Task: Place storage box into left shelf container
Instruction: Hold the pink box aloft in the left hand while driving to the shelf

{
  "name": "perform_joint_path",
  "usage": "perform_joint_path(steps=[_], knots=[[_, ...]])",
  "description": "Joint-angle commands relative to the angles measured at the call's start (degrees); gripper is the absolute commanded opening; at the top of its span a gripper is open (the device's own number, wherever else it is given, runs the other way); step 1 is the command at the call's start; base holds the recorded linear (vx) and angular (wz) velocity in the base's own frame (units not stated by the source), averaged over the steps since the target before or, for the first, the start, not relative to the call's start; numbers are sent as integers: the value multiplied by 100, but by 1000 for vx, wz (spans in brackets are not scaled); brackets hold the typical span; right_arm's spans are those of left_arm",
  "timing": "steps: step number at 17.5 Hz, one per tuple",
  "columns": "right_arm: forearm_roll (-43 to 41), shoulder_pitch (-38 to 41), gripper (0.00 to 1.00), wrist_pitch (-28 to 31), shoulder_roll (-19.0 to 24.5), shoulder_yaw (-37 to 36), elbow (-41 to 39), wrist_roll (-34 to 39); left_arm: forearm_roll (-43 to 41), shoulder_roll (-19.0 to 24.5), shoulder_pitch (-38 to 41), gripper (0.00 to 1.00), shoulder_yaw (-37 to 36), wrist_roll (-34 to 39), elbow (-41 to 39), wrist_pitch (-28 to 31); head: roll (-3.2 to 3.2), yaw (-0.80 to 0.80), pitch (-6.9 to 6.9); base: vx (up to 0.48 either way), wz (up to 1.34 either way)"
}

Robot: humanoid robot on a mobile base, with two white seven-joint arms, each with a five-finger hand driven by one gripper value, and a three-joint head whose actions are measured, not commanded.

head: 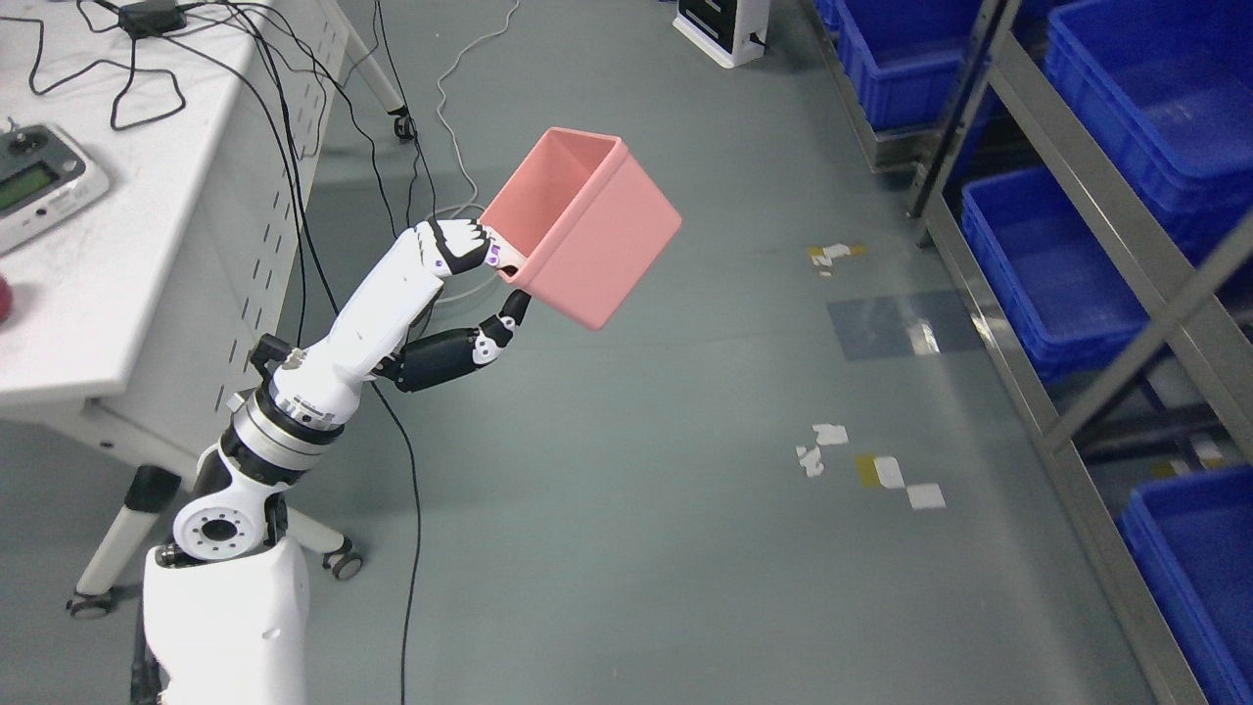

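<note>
Head view: the left hand (pixel 480 284) grips the near rim of the pink storage box (pixel 587 230), held tilted above the floor (pixel 636 490), well apart from the blue shelf bins (pixel 1047 264) at right.

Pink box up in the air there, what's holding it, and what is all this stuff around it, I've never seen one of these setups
This is one picture, taken from a camera on a humanoid robot's head, looking down at the floor. The white arm coming in from the lower left is the robot's own left arm. Its robot hand has fingers, and they grip the near rim of the pink box, holding it tilted above the grey floor. The box looks empty. On the left stands a white table with black cables and a handheld controller. On the right is a metal shelf holding blue bins, where the box is meant to go. The right arm is not in the picture.
</note>
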Motion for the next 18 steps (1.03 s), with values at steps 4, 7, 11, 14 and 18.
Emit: perform_joint_path(steps=[4,7,11,14,18], knots=[[-18,43,100,-4,-100,0,-100,6,4,90,72,1,113,4,-158,-4,0,0,4,1044,147],[-18,43,100,-4,-100,0,-100,6,4,90,72,1,78,4,-149,-4,0,0,4,1068,200],[-18,43,100,-4,-100,0,-100,6,13,90,72,1,43,4,-149,-4,0,0,4,889,73],[-18,43,100,-4,-100,0,-100,6,13,90,107,1,-44,4,-149,-4,0,0,4,702,-457],[-18,43,100,-4,-100,0,-100,6,13,90,116,1,-150,4,-149,-4,0,0,4,492,-1232]])
